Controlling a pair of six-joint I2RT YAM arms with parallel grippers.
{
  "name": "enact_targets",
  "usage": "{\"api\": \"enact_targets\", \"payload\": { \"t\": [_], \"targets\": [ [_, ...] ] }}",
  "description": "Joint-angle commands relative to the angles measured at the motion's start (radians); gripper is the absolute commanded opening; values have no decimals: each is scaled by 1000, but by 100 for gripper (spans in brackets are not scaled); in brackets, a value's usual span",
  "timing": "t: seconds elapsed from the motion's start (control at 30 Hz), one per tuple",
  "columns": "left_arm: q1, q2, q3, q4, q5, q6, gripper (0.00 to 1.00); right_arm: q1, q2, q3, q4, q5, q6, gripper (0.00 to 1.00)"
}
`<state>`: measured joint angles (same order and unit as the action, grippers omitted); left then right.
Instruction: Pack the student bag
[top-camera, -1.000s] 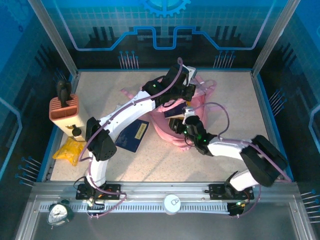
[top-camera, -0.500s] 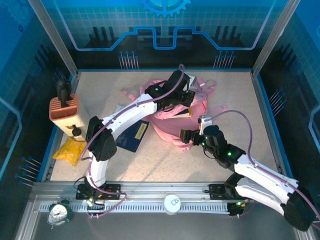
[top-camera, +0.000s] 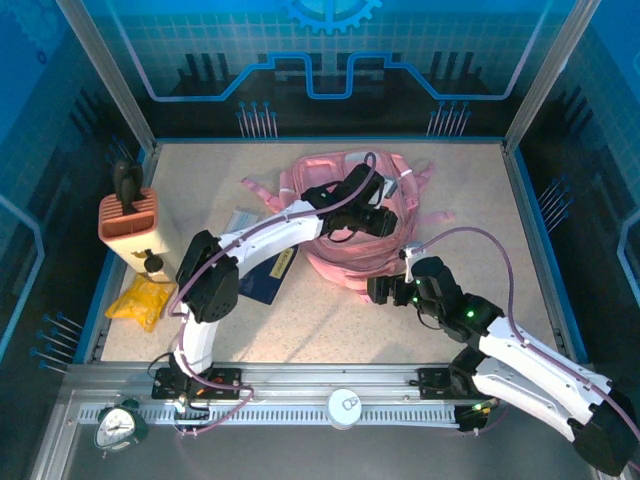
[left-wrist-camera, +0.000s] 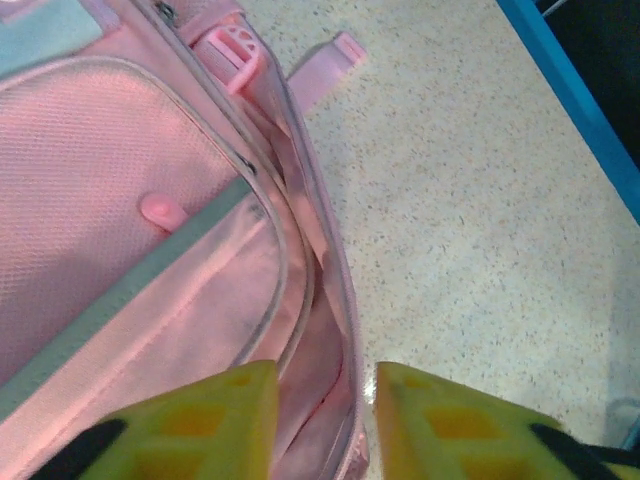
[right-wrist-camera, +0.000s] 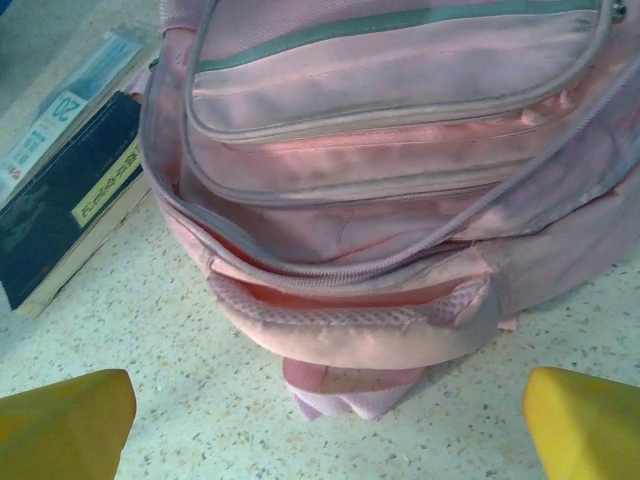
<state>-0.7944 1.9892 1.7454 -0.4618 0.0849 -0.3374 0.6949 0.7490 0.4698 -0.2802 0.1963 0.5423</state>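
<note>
Counting from the top view gave one student bag (top-camera: 345, 235), two arms, one orange ribbed box (top-camera: 128, 218), one dark blue book (top-camera: 268, 272) with a paler booklet (top-camera: 240, 222) at its far side, one yellow packet (top-camera: 140, 300) and one small clock (top-camera: 120, 425) on the front rail. The pink bag lay flat at the middle of the table (top-camera: 300, 335), towards the far side, just right of the book.

The left gripper (top-camera: 385, 222) hung over the bag's right part, and the right gripper (top-camera: 375, 290) sat at the bag's near edge.

The left wrist view added the bag's side seam and a pink buckle (left-wrist-camera: 235, 45). There the left gripper (left-wrist-camera: 322, 385) had its yellow fingers (left-wrist-camera: 240, 420) a little apart above the bag's edge; whether they touched the fabric could not be told.

The right wrist view gave the bag's open zip mouth (right-wrist-camera: 330, 255). Pink lining showed inside it, but no contents could be made out. The right gripper (right-wrist-camera: 320, 420) stood with its fingers (right-wrist-camera: 60, 420) spread wide, with nothing between them.

The orange box held a black object (top-camera: 125, 183) standing out of its top.
</note>
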Motion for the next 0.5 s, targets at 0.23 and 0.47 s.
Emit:
{"api": "enact_targets", "payload": {
  "t": [0.23,0.47],
  "targets": [
    [24,-416,-367,80,-96,-23,51,42,41,114,-51,-110,0,100],
    [140,-679,-652,5,-165,-96,57,135,167,125,39,-134,63,100]
  ]
}}
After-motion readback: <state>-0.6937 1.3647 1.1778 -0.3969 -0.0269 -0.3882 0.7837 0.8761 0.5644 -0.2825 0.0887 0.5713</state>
